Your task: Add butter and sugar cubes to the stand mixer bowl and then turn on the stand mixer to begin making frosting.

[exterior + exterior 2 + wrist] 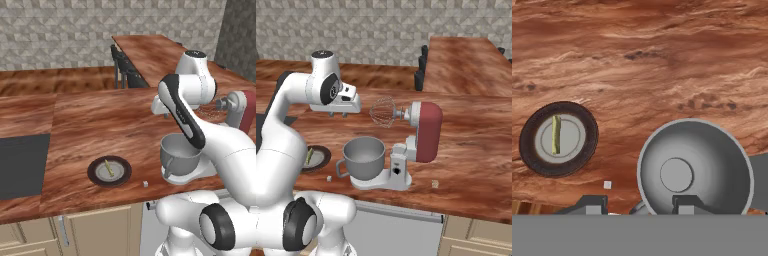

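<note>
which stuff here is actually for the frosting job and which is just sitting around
For the job: butter, sugar cube, stand mixer bowl, stand mixer.
Just lying about: dark plate under the butter, small tan cube right of the mixer.

A rendered home kitchen is showing here: a long wood-grain desk (100, 125) is running over pale cabinet doors (95, 230) along its front edge, with a grey patterned tile wall (75, 30) rising behind it. A dark cooktop (20, 165) is sitting flush in the desk toward its left end, and dark chairs (122, 65) are standing at a second stretch of desk at the far right corner. A stand mixer (423, 132) with its stand mixer bowl (363, 157) is sitting near the front edge, beside a dark plate (109, 171).
</note>
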